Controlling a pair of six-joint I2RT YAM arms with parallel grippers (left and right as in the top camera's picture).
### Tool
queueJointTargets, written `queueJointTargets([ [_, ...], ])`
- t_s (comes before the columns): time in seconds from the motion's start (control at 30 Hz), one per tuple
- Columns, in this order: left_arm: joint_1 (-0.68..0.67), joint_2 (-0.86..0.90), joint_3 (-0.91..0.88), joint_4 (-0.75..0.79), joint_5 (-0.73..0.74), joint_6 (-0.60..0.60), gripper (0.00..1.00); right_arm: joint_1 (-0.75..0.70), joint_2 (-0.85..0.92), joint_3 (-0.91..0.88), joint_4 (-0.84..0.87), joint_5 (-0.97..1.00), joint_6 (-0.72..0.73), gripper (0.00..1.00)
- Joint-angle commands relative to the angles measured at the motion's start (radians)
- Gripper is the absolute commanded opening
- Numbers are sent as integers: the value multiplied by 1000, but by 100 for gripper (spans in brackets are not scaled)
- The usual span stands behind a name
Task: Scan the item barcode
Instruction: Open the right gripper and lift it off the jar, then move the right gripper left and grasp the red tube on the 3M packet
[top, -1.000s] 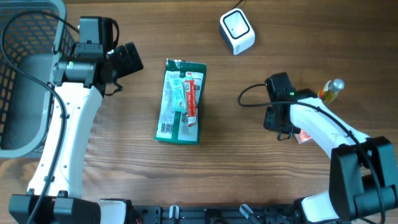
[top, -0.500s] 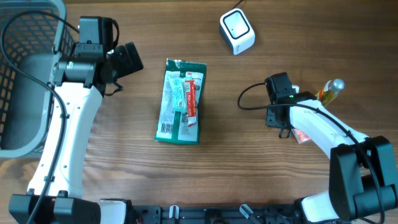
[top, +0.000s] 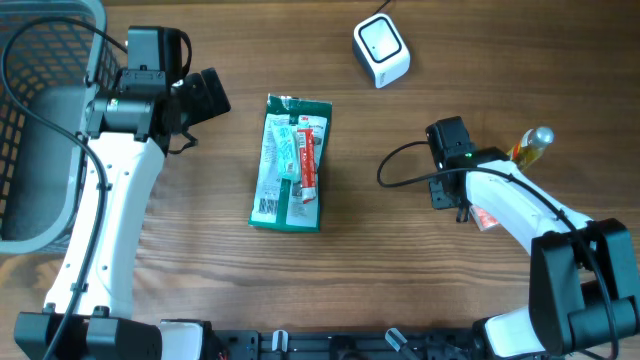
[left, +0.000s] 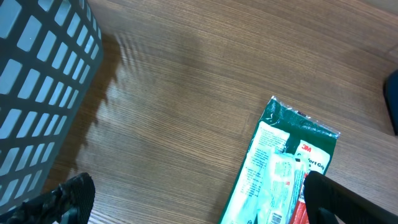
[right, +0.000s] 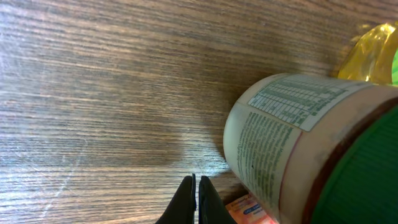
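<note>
A green packet (top: 290, 165) with a white label and a red strip lies flat in the middle of the table. In the left wrist view the packet (left: 280, 171) reaches in under my left gripper (left: 199, 208), whose fingers stand wide open, holding nothing. Overhead, that left gripper (top: 212, 95) hovers up and left of the packet. The white scanner (top: 381, 50) sits at the back. My right gripper (right: 196, 202) is shut and empty, its tips beside a round jar (right: 292, 143) with a printed label and green lid. The overhead right gripper (top: 462, 210) points toward the front edge.
A grey mesh basket (top: 45, 120) stands at the far left. A yellow bottle (top: 530, 145) lies just behind the right arm. A small orange packet (top: 486, 219) lies under the jar. A black cable (top: 400, 170) loops from the right wrist.
The right gripper has slid a little toward the back, and its cable loop has swung out to the left. The left arm and the green packet have not moved.
</note>
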Motion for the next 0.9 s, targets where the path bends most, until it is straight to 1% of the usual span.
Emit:
queueJointTargets([
  [0.0,5,3,8,2,8,13,100,3,-3,-55,18,48,-111,6],
  [0.07,5,3,8,2,8,13,100,3,-3,-81,23,48,-187,8],
  [0.1,5,3,8,2,8,13,100,3,-3,-87,15,48,-210,8],
  [0.3,5,3,8,2,8,13,100,3,-3,-86,-61,51,-204,10],
  [0.43,5,3,8,2,8,13,100,4,-4,-47,-71,-10,-202,6],
  [0.5,5,3,8,2,8,13,100,10,-4,0,-82,-121,-201,5],
  [0.57,5,3,8,2,8,13,100,22,-4,59,-87,-287,-186,7],
  [0.6,5,3,8,2,8,13,100,30,-4,100,-85,-385,-147,10],
  [0.7,5,3,8,2,8,13,100,51,-4,186,-67,-552,-25,16],
  [0.77,5,3,8,2,8,13,100,61,-4,239,-11,-731,94,24],
  [0.8,5,3,8,2,8,13,100,61,-4,248,33,-822,143,32],
  [0.83,5,3,8,2,8,13,100,61,-4,249,90,-908,182,49],
  [0.87,5,3,8,2,8,13,100,61,-3,248,152,-976,214,74],
])
